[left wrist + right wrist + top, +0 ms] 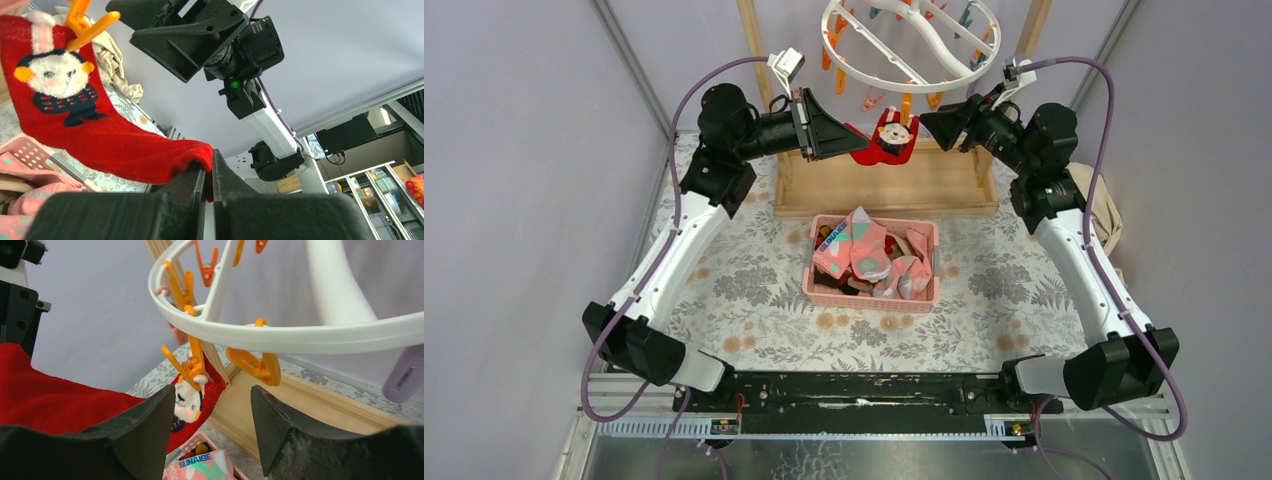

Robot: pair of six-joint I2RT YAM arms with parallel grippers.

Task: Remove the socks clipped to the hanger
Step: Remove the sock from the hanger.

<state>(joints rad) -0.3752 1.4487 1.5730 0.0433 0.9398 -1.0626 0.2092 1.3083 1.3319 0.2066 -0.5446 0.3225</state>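
White links (674,250) are being joined by black housings (639,345); purple cables (585,395) are being looped at seven and five o'clock; the left gripper (209,167) and right gripper (212,395) are being shown black, perhaps plastic.

Floral table (754,290) under pink basket (872,297), wooden frame (884,190)

The hanger (300,337), a round white plastic ring with curved crossbars, hangs above the back of the table, with orange clips (252,365) dangling from its rim. One orange clip (87,22) grips the cuff of a red sock (882,140) that bears a white plush animal face over a navy body. The sock stretches sideways from the clip, its toe end pinched between the closed fingers of the left gripper (209,170). Several pink socks (864,250) with coloured patches lie heaped in the pink basket (824,292) below.
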